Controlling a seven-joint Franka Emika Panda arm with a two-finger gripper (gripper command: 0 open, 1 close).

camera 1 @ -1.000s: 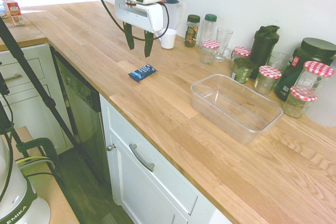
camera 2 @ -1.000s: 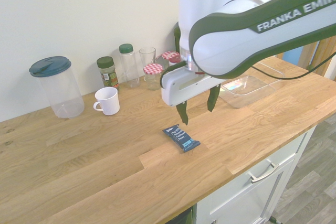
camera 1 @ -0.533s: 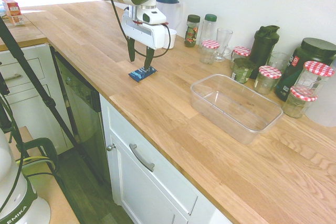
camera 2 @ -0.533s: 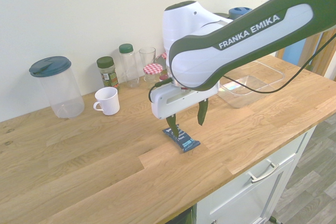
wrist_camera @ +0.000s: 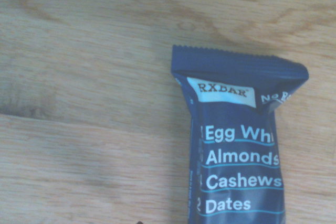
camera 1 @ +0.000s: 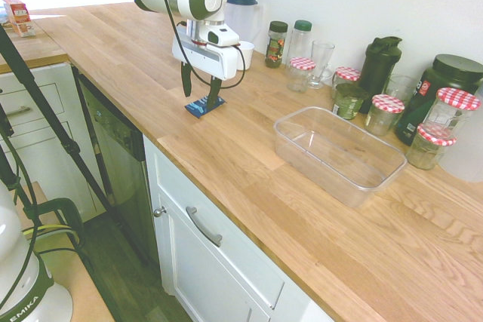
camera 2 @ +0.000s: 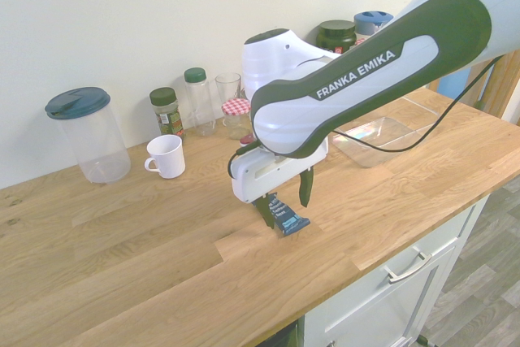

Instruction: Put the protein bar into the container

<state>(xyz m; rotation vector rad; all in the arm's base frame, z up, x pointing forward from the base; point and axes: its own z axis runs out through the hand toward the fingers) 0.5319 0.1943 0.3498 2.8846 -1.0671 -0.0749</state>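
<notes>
Gripper: we have the gripper [camera 1: 201, 90] low over the counter [camera 2: 179, 241], its jaws spread wide, one finger on either side of the bar's near area – we cannot tell whether either touches the wrapper.
Protein bar: the protein bar [camera 2: 288, 219] lies flat on the wood, beneath the gripper and well apart from the container; close up we read "RXBAR", "Almonds", "Cashews" and "Dates" on its dark-blue wrapper.
Container: the clear container [camera 1: 339, 157] stands upright on the counter, lidless, and we see nothing in it.
Jars: we see glass jars [camera 1: 384, 114] with red-checked lids along the wall side, behind the container.
Mug: the white mug [camera 2: 166, 157] stands upright between the pitcher and the gripper in our second exterior view.
Pitcher: a clear pitcher [camera 2: 93, 140] with a dark-blue lid stands near the wall.
Bottles: two bottles with green lids – one spice bottle [camera 2: 167, 113], one clear bottle [camera 2: 199, 103] – stand side by side.
</notes>
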